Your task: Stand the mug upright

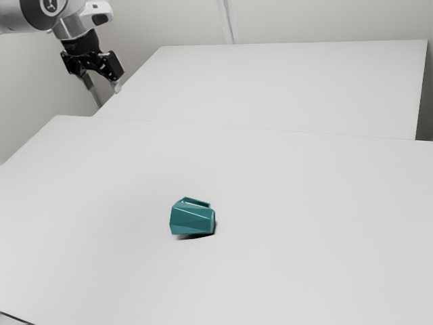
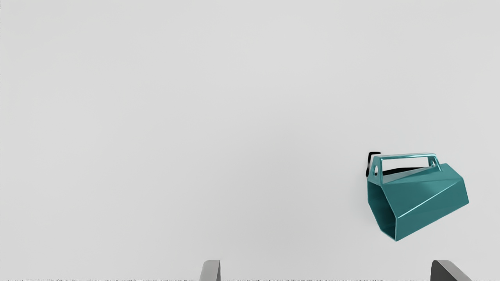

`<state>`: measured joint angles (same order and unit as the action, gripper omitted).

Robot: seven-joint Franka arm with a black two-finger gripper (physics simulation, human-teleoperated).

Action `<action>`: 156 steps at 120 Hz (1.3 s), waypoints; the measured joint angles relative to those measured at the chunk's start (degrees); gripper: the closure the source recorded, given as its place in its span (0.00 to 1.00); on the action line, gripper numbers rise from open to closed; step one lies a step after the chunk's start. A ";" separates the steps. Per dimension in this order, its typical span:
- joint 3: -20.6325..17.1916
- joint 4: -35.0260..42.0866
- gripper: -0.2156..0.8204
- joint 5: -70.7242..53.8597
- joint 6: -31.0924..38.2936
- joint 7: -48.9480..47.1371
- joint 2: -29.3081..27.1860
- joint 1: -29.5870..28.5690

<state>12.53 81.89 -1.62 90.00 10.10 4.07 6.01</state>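
Tool (image 1: 103, 88): fingers spread, raised
Arm (image 1: 24, 17): enters from the exterior view's upper left
Teal mug (image 1: 193, 221): on its side on the desk (image 1: 304, 223), well apart from the tool

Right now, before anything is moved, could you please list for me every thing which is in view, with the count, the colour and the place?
faceted mug with angular handle: 1, teal, lying on its side on the table
smooth flat table: 1, white, under the mug
second flat surface: 1, white, beyond the table
plain wall: pale grey, behind the surfaces
thin line: 1, dark, exterior view's lower left corner
jointed robot arm: 1, white and grey, exterior view's upper left
two-finger end effector: 1, black with grey fingers, open, away from the mug
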 joint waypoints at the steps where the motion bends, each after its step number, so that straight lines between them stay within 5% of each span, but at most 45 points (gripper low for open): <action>1: 0.02 0.04 0.23 -0.01 -0.01 0.01 -0.03 -0.01; 39: -0.02 1.43 0.23 -0.09 0.14 0.54 -0.87 -0.08; 127: 0.04 48.96 0.23 17.29 18.88 -1.99 -32.45 -4.20; 156: 0.67 57.57 0.23 27.50 22.17 -0.37 -35.27 -6.56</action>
<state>13.20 139.46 25.88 112.17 9.72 -31.20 -0.55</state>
